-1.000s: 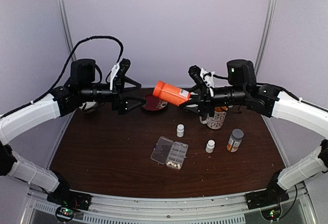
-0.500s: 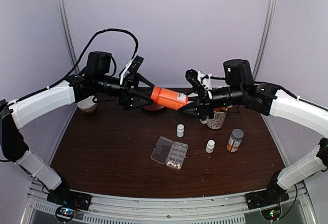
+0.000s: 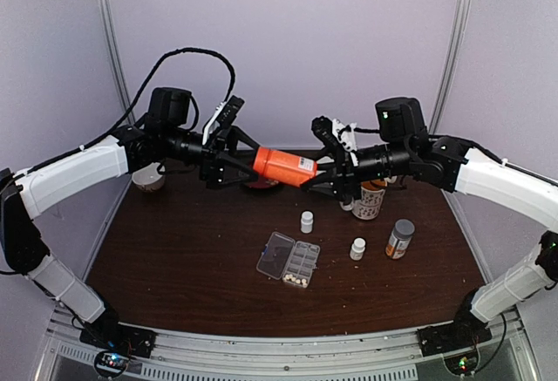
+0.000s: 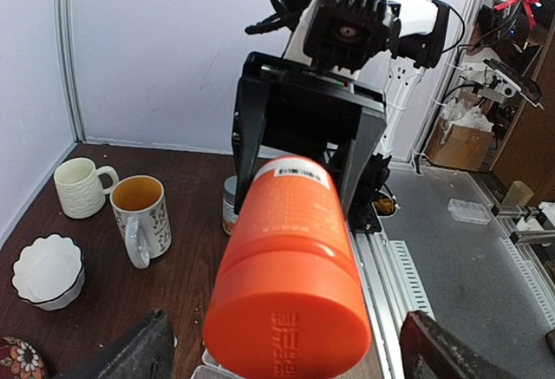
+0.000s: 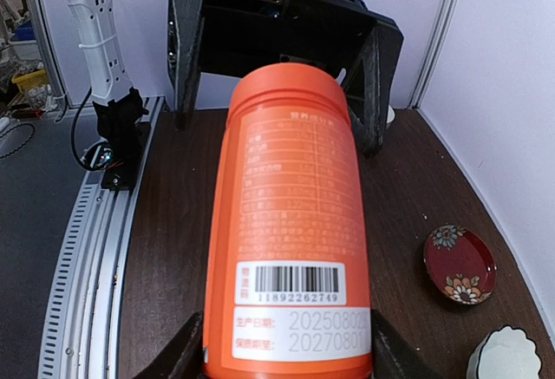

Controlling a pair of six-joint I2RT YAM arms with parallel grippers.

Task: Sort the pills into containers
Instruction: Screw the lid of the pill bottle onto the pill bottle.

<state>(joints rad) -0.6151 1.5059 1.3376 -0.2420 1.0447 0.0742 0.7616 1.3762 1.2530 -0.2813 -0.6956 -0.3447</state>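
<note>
A large orange bottle [image 3: 283,166] hangs slightly tilted in the air over the back of the table. My right gripper [image 3: 327,172] is shut on its base end, as the right wrist view [image 5: 282,357] shows, with the barcode label facing the camera. My left gripper [image 3: 240,161] is open, its fingers [image 4: 130,357] spread wide on either side of the orange cap [image 4: 290,327] without touching it. The clear pill box [image 3: 301,263] lies open on the table, its lid [image 3: 275,253] folded out to the left. A few cream pills [image 3: 296,280] lie in its near cells.
One small white bottle [image 3: 307,221] [image 3: 358,248] and a grey-capped amber bottle [image 3: 400,238] stand right of the box, and another small white bottle behind it. A patterned mug [image 3: 369,200], a red dish [image 3: 261,182] and a white bowl [image 3: 150,178] stand at the back.
My left arm swung in from the left and brought its open jaws round the bottle's cap. The bottle tipped a little nearer level and shifted slightly left in my right gripper.
</note>
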